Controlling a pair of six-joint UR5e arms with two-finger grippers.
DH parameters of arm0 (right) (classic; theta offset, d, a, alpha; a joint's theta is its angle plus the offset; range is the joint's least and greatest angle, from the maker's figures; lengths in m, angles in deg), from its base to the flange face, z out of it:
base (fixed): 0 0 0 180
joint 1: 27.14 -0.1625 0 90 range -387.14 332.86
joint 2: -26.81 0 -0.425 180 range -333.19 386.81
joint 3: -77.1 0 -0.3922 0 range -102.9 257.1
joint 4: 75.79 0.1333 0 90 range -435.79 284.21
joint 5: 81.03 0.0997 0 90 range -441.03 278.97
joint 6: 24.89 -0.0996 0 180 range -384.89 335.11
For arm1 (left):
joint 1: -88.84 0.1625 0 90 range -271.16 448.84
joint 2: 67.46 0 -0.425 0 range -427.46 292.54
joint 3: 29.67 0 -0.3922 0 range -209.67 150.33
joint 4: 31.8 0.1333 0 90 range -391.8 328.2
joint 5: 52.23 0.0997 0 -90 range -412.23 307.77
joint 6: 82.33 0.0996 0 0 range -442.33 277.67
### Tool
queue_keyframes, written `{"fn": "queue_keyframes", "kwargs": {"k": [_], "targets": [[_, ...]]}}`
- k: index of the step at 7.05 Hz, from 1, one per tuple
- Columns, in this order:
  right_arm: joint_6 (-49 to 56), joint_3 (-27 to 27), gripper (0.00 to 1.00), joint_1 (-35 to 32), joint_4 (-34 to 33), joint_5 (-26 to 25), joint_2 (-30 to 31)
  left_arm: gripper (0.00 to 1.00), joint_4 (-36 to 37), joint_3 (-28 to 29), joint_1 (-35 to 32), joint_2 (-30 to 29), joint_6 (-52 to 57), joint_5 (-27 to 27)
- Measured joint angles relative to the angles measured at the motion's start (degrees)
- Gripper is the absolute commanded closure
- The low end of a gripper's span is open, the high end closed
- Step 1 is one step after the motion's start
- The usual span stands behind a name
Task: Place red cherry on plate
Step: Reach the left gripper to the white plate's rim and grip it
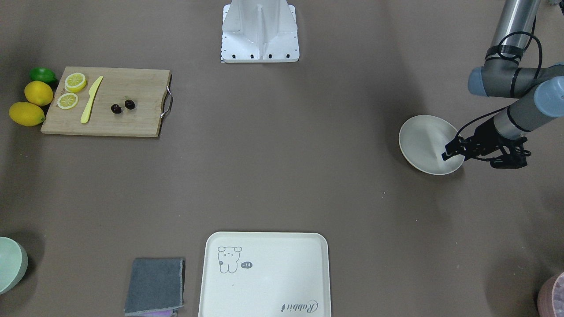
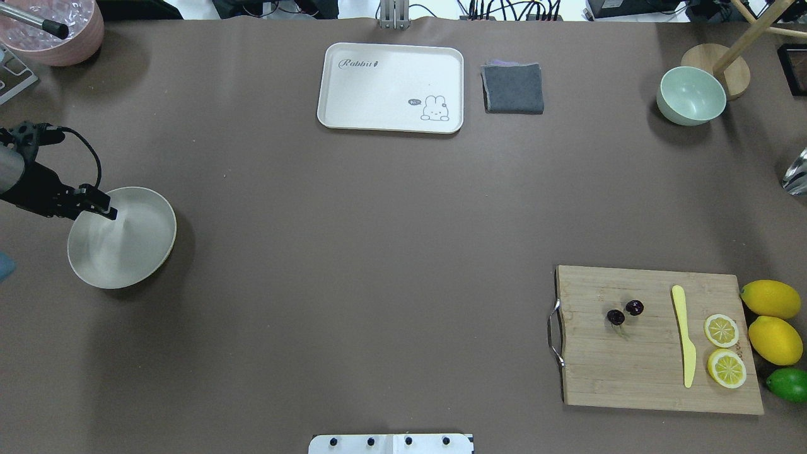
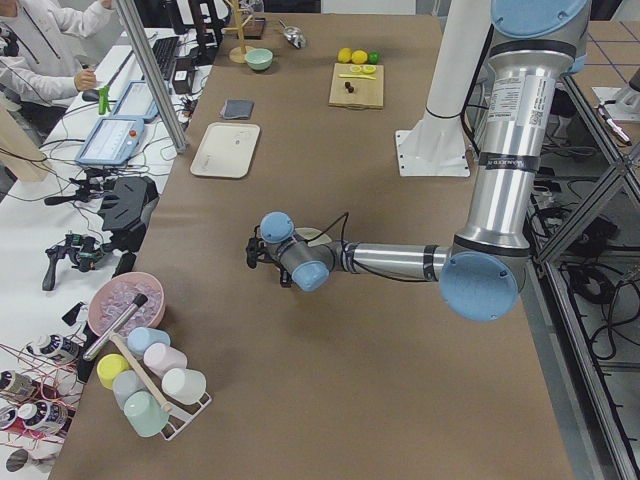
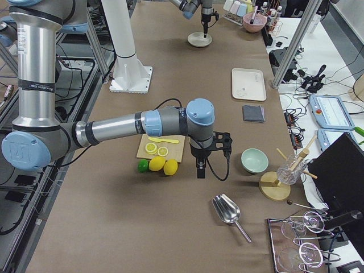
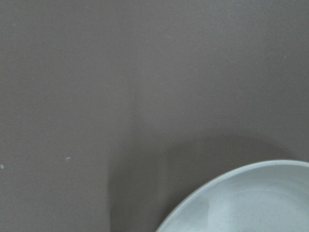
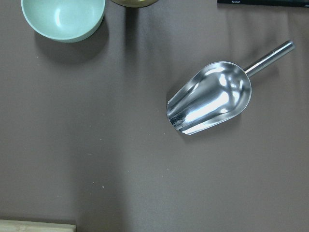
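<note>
The red cherry (image 1: 123,106) is a pair of tiny dark maroon fruits lying on the wooden cutting board (image 1: 132,123), seen also from overhead as the red cherry (image 2: 624,312). The plate (image 1: 423,138), round and off-white, sits far across the table from it; the overhead view shows the same plate (image 2: 126,252). My left gripper (image 1: 447,153) hangs over the plate's rim, fingers wide apart and holding nothing. The left wrist view shows only the plate (image 5: 251,203) and bare table. My right gripper (image 4: 200,168) appears only in the exterior right view, beside the board, so I cannot tell its state.
On the board lie a yellow knife (image 1: 91,99) and lemon slices (image 1: 75,82), with lemons (image 1: 38,93) and a lime (image 1: 43,75) beside it. A cream tray (image 1: 264,275), grey cloth (image 1: 155,285), green bowl (image 2: 691,96) and metal scoop (image 6: 211,98) stand around the table's edges.
</note>
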Motion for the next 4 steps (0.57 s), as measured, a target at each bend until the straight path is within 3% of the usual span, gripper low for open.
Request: {"fn": "queue_keyframes", "kwargs": {"k": [4], "targets": [[0.03,0.19,0.0,-0.13,0.03,0.12,-0.03,1.0,0.0,-0.15,-1.19,0.16,-0.04,-3.39]]}}
